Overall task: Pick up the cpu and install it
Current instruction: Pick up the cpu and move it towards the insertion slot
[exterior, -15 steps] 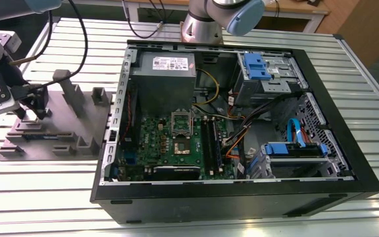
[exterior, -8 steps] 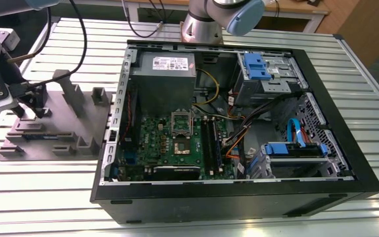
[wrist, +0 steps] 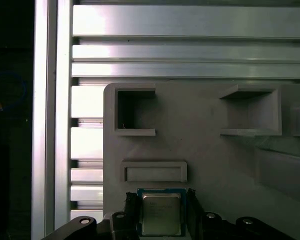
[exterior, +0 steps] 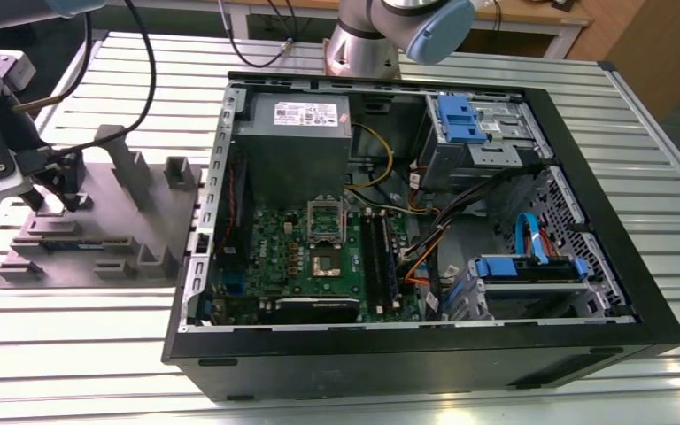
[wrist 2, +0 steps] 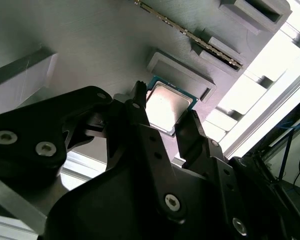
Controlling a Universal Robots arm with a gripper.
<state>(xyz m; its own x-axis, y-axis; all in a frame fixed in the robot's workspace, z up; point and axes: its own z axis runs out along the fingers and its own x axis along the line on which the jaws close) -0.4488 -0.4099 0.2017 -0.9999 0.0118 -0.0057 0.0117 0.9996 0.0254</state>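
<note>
The cpu (wrist: 161, 214), a small square chip with a silvery top and a thin blue-green edge, lies flat on the grey fixture plate (wrist: 200, 145). In both wrist views my gripper (wrist: 162, 216) straddles it. The two black fingers (wrist 2: 140, 112) press against opposite edges of the cpu (wrist 2: 167, 105), so the gripper (wrist 2: 165, 107) is shut on it. In the exterior view the gripper (exterior: 66, 202) stands over the fixture plate (exterior: 116, 226) at that view's left, with the chip showing between its fingers. The motherboard's socket (exterior: 323, 262) sits inside the open computer case (exterior: 623, 292), its retention frame (exterior: 322, 217) flipped up.
Raised grey blocks and pockets (wrist: 135, 112) stand on the fixture around the chip, along with a memory stick (wrist 2: 200, 42). Inside the case are a grey power-supply box (exterior: 298, 124), blue drive brackets (exterior: 470, 119) and loose cables (exterior: 435, 239). The table is of slatted aluminium (exterior: 81, 354).
</note>
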